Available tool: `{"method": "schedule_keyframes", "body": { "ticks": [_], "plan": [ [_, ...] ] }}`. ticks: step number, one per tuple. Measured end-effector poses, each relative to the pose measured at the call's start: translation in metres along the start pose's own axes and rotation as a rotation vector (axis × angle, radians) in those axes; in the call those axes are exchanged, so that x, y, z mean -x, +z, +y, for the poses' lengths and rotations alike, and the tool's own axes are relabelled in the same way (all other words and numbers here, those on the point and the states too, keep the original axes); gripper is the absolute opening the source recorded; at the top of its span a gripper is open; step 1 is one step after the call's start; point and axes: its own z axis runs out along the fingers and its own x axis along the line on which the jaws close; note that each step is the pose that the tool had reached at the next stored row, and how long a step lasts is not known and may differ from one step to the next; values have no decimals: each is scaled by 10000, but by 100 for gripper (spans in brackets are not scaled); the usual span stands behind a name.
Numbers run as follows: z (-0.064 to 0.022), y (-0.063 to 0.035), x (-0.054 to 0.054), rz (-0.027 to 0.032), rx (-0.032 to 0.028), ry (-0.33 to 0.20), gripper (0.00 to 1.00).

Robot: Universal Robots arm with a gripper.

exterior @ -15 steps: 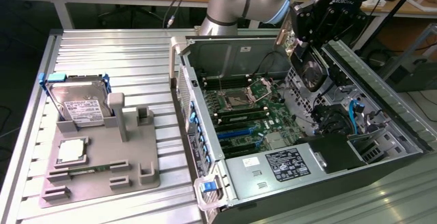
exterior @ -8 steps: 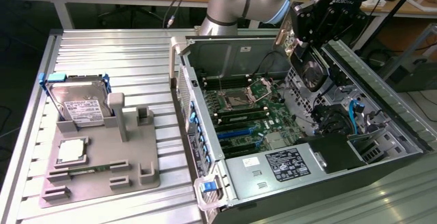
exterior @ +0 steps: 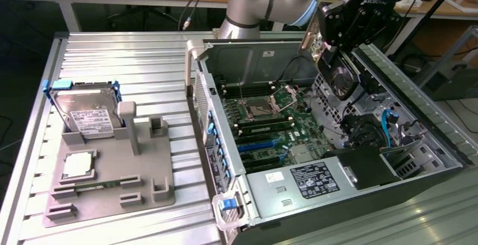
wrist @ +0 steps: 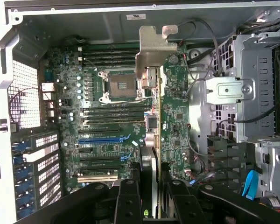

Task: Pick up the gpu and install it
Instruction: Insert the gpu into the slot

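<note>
Gpu (exterior: 345, 83) is shown held in the air by the claw (exterior: 340, 57), above the open case (exterior: 261, 60), at about one o'clock in the exterior view. The claw is closed part-way. Its fingers (wrist: 128, 200) are pinched against the card's two flat dark faces, at the end away from the bracket (wrist: 154, 46).

In the wrist view the card is seen edge-on, reaching away from the claw, and its silver bracket is seen against the motherboard (wrist: 107, 121) beside the empty socket (wrist: 119, 86). The card is not seated in any slot, and in the exterior view it is seen clear of the board.

At nine o'clock in the exterior view, a grey holder (exterior: 142, 161) is set on the bench (exterior: 112, 55). A hard drive (exterior: 88, 116) and a chip (exterior: 78, 165) are carried in it.

The gpu is judged to be light and stiff, yet fragile: a thin board that should not be bent or knocked against the case walls. Its smooth faces could slip, so a firm pinch across the flat faces is judged the right hold. The contact edge and the bracket are best left free.
</note>
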Motion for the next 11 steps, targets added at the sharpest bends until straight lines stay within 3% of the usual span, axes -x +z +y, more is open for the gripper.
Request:
{"method": "schedule_keyframes", "body": {
  "ticks": [11],
  "plan": [
    [0, 0, 0, 10, 5, -229, 27]
  ]
}}
